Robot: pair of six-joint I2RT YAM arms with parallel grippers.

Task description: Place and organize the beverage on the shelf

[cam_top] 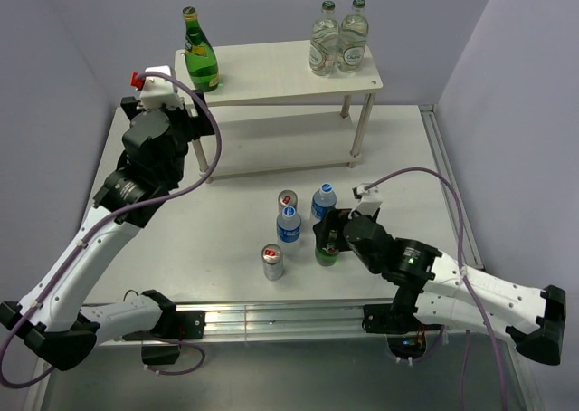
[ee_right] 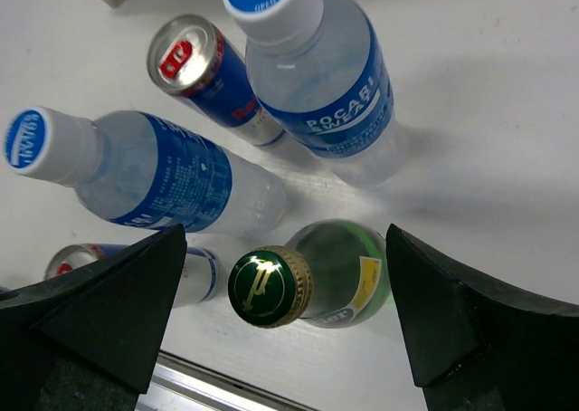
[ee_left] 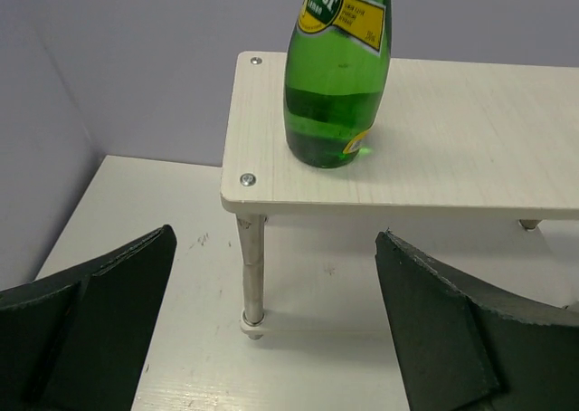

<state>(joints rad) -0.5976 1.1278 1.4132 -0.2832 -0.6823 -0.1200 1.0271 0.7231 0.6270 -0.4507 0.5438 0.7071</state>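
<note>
My left jaws are released, spread wide with nothing between them, and they hang just in front of the left end of the shelf [cam_top: 271, 76]. My right jaws are released too. Their dark fingers [ee_right: 90, 311] stand on either side of the second green bottle [cam_top: 327, 246] without closing on it.

The white bench [cam_top: 226, 248] carries everything. The shelf stands at its far side, two flat boards on thin round legs. In my left wrist view its top board [ee_left: 470, 157] fills the upper half, with one corner leg [ee_left: 252, 266] running down to the bench.

The first green bottle [cam_top: 199, 53] stands upright on the top board near the left end, just ahead of my left jaws, with its yellow label facing them. Two clear glass bottles [cam_top: 338, 40] with green caps stand side by side, touching, at the right end of the same board.

The other drinks are grouped on the bench in front of the shelf, all upright. The second green bottle is the one nearest my right arm. Just beside it stand the two water bottles: the far water bottle [cam_top: 323, 201] and the near water bottle [cam_top: 289, 225].

The smallest are the two cans. The far can [cam_top: 288, 199] is just behind the near water bottle. The near can [cam_top: 272, 262] stands a little apart, towards my left arm's side.
</note>
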